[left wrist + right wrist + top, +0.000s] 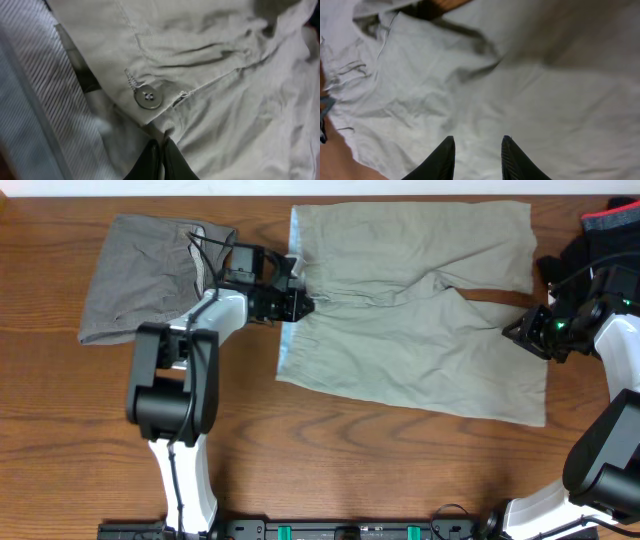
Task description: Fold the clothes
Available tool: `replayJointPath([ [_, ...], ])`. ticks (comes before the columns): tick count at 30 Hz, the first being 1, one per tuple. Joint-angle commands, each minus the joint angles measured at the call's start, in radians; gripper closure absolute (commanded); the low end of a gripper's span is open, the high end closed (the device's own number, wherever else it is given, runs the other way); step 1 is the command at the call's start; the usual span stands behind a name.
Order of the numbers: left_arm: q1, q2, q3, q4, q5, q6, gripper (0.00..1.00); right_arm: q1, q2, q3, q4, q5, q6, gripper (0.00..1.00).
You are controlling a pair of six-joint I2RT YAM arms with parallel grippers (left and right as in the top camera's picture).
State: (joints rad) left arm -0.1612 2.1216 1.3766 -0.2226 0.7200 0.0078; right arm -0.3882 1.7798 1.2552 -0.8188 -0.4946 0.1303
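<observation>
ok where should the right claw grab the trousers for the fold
Probably the near leg's hem, coming in from the right. The trousers lie flat with the legs ending at that side, so the hem is a free edge; the left claw is shut on the waistband by the button.

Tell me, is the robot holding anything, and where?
The left gripper pinches the pale khaki-green cotton trousers at the waistband, by the button. The right gripper is open, holding nothing.

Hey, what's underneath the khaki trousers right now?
Only the wooden table shows, around the trousers and in the gap between their legs. Anything beneath the fabric itself is hidden.
</observation>
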Motion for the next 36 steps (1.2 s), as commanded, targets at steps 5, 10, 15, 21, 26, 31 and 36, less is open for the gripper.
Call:
replayJointPath([
  [5, 0.001, -0.120, 0.006, -0.089, -0.224, -0.006, 0.94, 0.009, 0.000, -0.002, 0.020, -0.007, 0.015, 0.71],
  [10, -0.010, -0.148, 0.006, -0.109, -0.169, -0.006, 0.94, 0.009, 0.000, -0.002, 0.038, -0.007, 0.042, 0.71],
  [15, -0.029, -0.247, 0.006, -0.113, -0.152, 0.040, 0.94, 0.009, 0.000, -0.002, 0.040, -0.007, 0.041, 0.71],
  [21, -0.024, -0.320, 0.005, -0.216, -0.351, 0.039, 0.94, 0.009, 0.000, -0.002, 0.049, -0.007, 0.041, 0.71],
  [26, -0.024, -0.248, -0.027, -0.245, -0.534, 0.027, 0.94, 0.009, 0.000, -0.002, 0.053, -0.007, 0.041, 0.71],
  [31, -0.024, -0.106, -0.028, -0.252, -0.629, 0.011, 0.94, 0.009, 0.000, -0.002, 0.045, -0.007, 0.041, 0.71],
  [36, -0.024, -0.021, -0.028, -0.253, -0.761, -0.103, 0.94, 0.009, 0.000, -0.002, 0.041, -0.007, 0.041, 0.71],
])
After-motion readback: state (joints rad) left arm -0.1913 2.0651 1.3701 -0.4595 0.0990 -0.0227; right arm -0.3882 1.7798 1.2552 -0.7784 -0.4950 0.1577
